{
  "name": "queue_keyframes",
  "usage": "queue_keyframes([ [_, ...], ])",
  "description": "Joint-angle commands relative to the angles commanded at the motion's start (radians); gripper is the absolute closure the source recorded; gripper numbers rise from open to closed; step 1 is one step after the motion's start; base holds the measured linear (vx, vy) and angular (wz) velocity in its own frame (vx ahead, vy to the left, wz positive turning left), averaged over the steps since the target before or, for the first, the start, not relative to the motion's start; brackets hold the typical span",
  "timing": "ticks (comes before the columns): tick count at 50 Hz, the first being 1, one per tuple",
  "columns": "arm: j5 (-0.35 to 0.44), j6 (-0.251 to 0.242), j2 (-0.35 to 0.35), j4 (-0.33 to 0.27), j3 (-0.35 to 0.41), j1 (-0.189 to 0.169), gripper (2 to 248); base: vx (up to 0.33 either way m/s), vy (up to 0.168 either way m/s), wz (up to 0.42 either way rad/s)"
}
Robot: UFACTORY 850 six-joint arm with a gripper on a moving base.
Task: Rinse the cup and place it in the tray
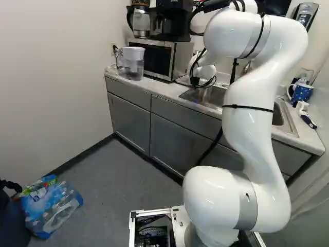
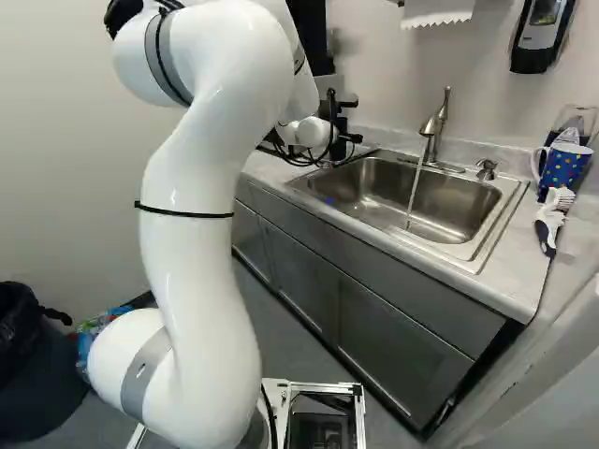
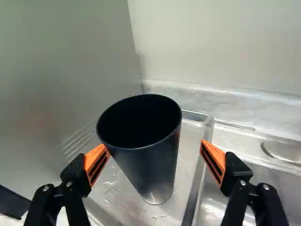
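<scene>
A pale wall meets the grey floor along a black baseboard. Grey cabinets carry a light counter; a microwave stands near its left end, a dispenser hanging above its right.

Base views: from behind the white arm, one left, one right, both facing ahead, slightly down; shared: arm, steel sink, gray cabinets. Sink looks nearer in right base view. Wrist view: close-up, slanting down over dark cup and tray.
</scene>
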State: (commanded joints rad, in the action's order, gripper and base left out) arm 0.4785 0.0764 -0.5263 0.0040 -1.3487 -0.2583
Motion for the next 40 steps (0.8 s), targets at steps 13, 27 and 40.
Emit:
queue_keyframes([
  [13,0.000,0.000,0.017,0.000,-0.006,0.000,3,0.000,0.000,0.000],
  [27,0.000,0.000,0.035,0.000,-0.013,0.000,3,0.000,0.000,0.000],
  [40,0.000,0.000,0.050,0.000,-0.022,0.000,3,0.000,0.000,0.000],
])
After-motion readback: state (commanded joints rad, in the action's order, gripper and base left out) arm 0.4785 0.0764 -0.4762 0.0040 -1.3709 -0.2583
